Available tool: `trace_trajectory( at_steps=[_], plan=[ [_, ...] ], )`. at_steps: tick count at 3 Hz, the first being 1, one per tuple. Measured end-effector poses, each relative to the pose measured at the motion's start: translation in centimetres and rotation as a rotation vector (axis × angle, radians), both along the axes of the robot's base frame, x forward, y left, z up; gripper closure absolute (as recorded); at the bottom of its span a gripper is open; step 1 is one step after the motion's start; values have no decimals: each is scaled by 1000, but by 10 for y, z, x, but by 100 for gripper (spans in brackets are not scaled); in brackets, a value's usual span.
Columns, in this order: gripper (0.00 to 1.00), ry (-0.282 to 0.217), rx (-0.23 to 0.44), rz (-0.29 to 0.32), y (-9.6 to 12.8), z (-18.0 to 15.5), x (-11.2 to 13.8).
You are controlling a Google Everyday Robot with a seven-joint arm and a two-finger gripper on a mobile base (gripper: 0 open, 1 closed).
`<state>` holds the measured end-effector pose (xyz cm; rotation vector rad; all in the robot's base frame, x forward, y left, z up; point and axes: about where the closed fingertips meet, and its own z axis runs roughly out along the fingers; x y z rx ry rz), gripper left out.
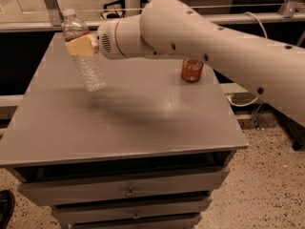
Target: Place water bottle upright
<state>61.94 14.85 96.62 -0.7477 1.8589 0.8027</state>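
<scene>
The water bottle (86, 58) is a clear ribbed plastic bottle with a white cap, held nearly upright and slightly tilted, cap up, above the far left part of the grey table (124, 123). My gripper (82, 45) is shut on the water bottle around its upper body, just below the label band. The bottle's base hangs a little above the tabletop. The white arm reaches in from the right.
A red Coca-Cola can (192, 70) stands upright at the far right of the table, partly behind my arm. The table has drawers (128, 192) at the front. A metal rail and floor lie behind; speckled floor is to the right.
</scene>
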Motion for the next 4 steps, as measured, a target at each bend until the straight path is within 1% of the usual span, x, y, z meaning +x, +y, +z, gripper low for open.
trace_trajectory(
  at_steps=[1,2,3,4],
  plan=[
    [100,-183,-7,27,11,-2,10],
    [100,-297,9,28,16,0,21],
    [100,-309,81,18,18,-5,26],
    [100,-271,195,3,20,-16,32]
  ],
)
